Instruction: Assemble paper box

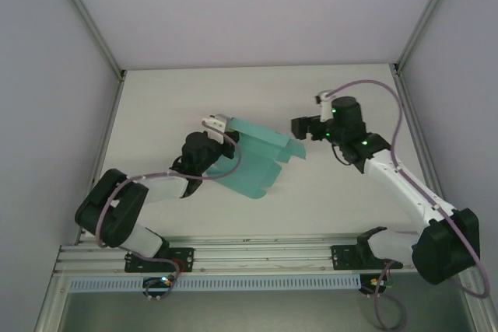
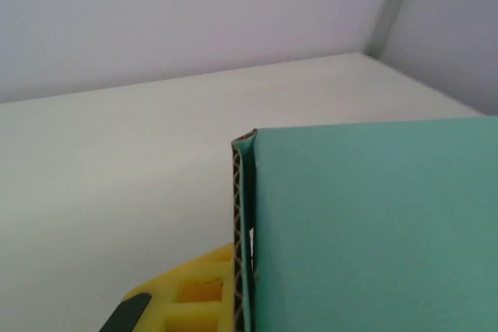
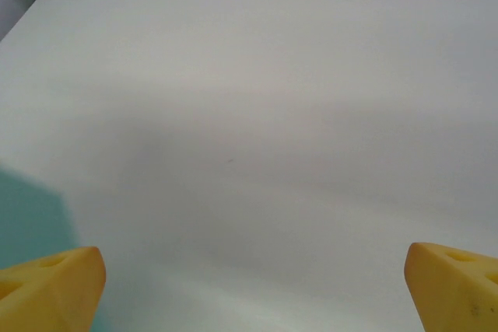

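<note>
Seen from above, a white table [image 1: 194,91] sits inside a pale-walled enclosure, with two robot arms reaching in from its near edge. The paper box [image 1: 253,157] is a teal-green card sheet, only partly folded, with one panel raised and small flaps jutting out on its right side. It lies at the middle of the table between the arms. The left gripper [image 1: 220,124] is at the sheet's far-left corner and appears to be pinching it. In the left wrist view one yellow finger [image 2: 183,305] presses against a doubled, corrugated edge of the teal card [image 2: 373,223], and the other finger is hidden behind the card. The right gripper [image 1: 302,127] hovers just beyond the right-hand flaps without touching them, its jaws spread wide and holding nothing. Its wrist view shows two yellow fingertips [image 3: 54,277] far apart at the bottom corners, with bare table between them and a patch of teal [image 3: 27,211] at the left edge. The step in hand is probably bringing the right gripper onto a side flap while the left anchors the sheet. To do it well, the left grip should hold firm and level so the card does not swing. The right gripper should come in low and leftward, square to the flap's crease, and close on the flap alone. The thin card is likely to buckle or slip if it is pushed off the fold line.
</note>
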{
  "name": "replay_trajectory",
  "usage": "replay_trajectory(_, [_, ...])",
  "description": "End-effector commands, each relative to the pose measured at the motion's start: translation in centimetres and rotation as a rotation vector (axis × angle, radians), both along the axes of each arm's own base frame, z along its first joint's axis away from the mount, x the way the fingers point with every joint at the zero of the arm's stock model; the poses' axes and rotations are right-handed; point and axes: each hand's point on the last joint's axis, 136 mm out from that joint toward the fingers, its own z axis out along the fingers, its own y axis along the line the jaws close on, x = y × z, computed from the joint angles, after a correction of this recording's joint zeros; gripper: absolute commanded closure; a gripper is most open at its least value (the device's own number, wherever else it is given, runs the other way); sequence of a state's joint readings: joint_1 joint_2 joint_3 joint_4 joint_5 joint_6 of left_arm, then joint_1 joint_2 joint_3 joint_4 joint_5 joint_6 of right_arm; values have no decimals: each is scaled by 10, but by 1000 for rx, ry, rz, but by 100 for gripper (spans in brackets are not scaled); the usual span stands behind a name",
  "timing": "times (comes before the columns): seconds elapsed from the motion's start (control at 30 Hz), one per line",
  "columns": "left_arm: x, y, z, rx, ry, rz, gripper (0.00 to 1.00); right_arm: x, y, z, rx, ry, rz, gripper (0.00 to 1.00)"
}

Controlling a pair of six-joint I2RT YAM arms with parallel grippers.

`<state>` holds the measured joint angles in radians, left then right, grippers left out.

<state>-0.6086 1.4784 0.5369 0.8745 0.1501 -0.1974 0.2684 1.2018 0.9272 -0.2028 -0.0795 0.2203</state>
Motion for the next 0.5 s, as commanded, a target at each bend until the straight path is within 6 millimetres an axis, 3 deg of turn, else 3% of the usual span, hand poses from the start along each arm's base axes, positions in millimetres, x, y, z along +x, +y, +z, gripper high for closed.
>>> replay_trajectory(0.0, [-29,-28,36,-110,39,-235,100,11,-6,-10,116,43,-4,0])
replay_trajectory(0.2, [-43,-43,62,-179,75,-341,100,30,83,-26,271,111,346,4])
replay_trajectory(0.33, [-32,-46,52,-135,121,-296,100,30,128,-31,307,127,496,5])
replay_trajectory(0.47, [-12,-41,33,-79,173,-177,100,22,154,-29,353,103,597,5])
